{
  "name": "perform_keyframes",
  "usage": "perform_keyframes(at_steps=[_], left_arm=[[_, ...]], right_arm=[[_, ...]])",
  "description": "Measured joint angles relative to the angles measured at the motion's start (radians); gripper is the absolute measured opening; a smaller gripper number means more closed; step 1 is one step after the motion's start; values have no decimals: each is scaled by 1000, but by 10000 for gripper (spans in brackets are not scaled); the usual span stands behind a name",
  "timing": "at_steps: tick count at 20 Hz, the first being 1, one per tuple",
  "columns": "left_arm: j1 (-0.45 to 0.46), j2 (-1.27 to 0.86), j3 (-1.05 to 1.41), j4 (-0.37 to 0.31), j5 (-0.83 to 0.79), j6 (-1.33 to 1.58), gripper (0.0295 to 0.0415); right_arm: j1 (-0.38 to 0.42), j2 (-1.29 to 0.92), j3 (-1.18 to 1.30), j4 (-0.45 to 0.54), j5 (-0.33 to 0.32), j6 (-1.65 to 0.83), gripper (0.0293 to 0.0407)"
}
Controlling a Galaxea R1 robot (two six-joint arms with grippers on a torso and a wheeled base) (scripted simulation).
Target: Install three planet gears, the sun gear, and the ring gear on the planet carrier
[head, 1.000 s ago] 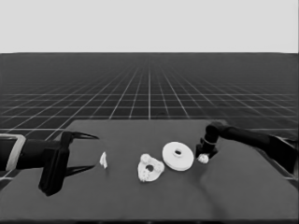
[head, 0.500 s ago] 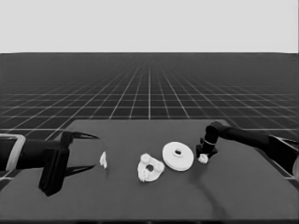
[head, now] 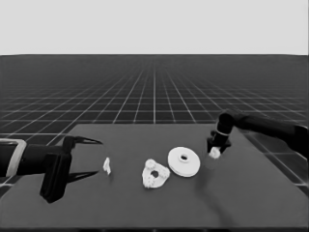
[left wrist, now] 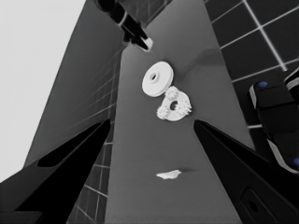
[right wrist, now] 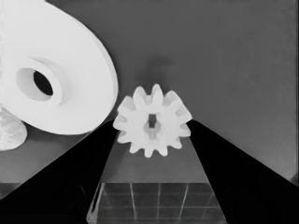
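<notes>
My right gripper [head: 216,149] [right wrist: 153,123] is shut on a small toothed gear [head: 214,153] [right wrist: 153,120], held just above the table to the right of the larger round part [head: 184,161] [right wrist: 56,79]. The larger round part lies flat near the table's middle. To its left lies the smaller round part [head: 155,175] [left wrist: 174,106], which carries three small gears around its centre hole. My left gripper [head: 98,156] [left wrist: 152,122] waits open over the table's left end, holding nothing.
A thin white piece [head: 107,166] [left wrist: 169,175] lies on the table between the left gripper and the smaller round part. Dark machinery with blue lights [left wrist: 275,116] stands past the table's edge in the left wrist view.
The right gripper has risen a little and drawn slightly away from the larger round part, with the gear in its fingers. The left arm has not moved.
</notes>
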Motion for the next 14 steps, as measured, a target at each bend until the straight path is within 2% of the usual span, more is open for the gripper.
perform_keyframes(at_steps=[4,5,6,7,10,14], left_arm=[[0,0,0,0,0,0,385],[0,0,0,0,0,0,385],[0,0,0,0,0,0,385],[0,0,0,0,0,0,385],[0,0,0,0,0,0,385],[0,0,0,0,0,0,385]], right_arm=[[6,0,0,5,-5,0,312],[1,51,249,-45,-38,400,312],[-4,247,309,-59,-66,602,312],[-7,403,251,-61,-78,670,312],[-9,592,91,-59,-81,680,312],[-10,632,40,-58,-80,671,312]])
